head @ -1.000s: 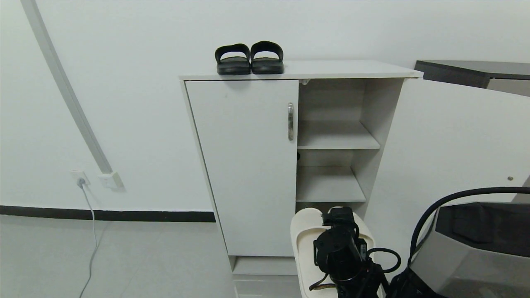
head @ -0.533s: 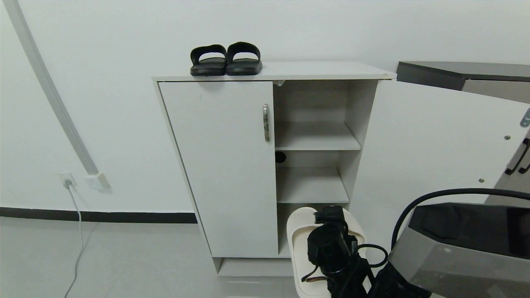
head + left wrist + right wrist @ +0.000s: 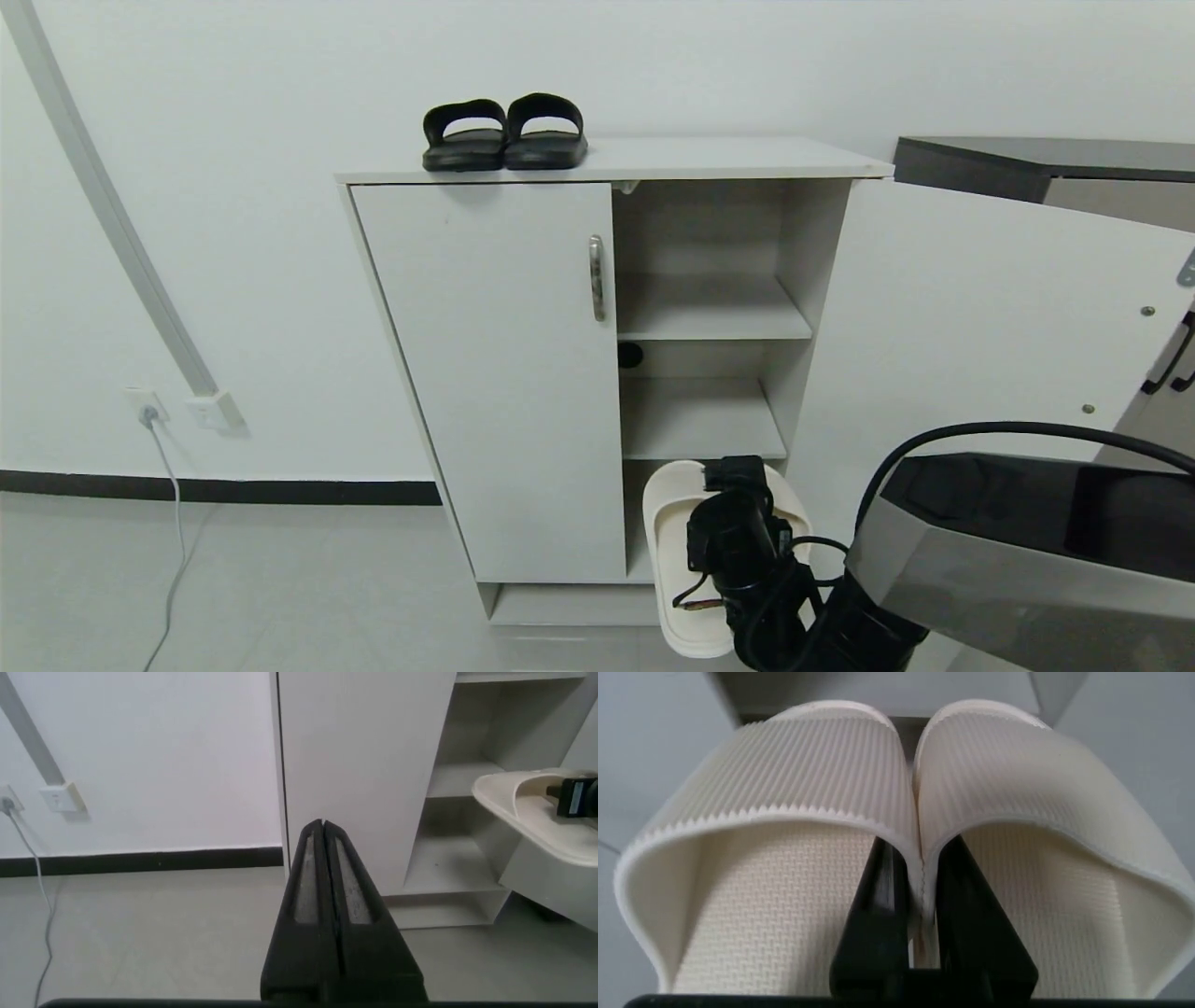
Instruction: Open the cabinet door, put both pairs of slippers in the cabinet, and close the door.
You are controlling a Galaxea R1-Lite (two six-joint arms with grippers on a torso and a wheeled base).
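The cream slippers are pinched by their adjoining straps in the right gripper before the lowest compartment of the cabinet, whose right door is swung open; the black slippers are set at the front left edge of its top, and the left gripper is pressed together.

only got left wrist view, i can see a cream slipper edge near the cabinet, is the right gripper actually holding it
Observer: Yes, the right gripper is shut on the cream slippers, pinching the inner strap edges of both together.
Operator: where's the other pair
Observer: The black slippers sit side by side on the cabinet top, above the closed left door.
Operator: right door open enough
Observer: The right door is swung wide open, off to the robot's right.
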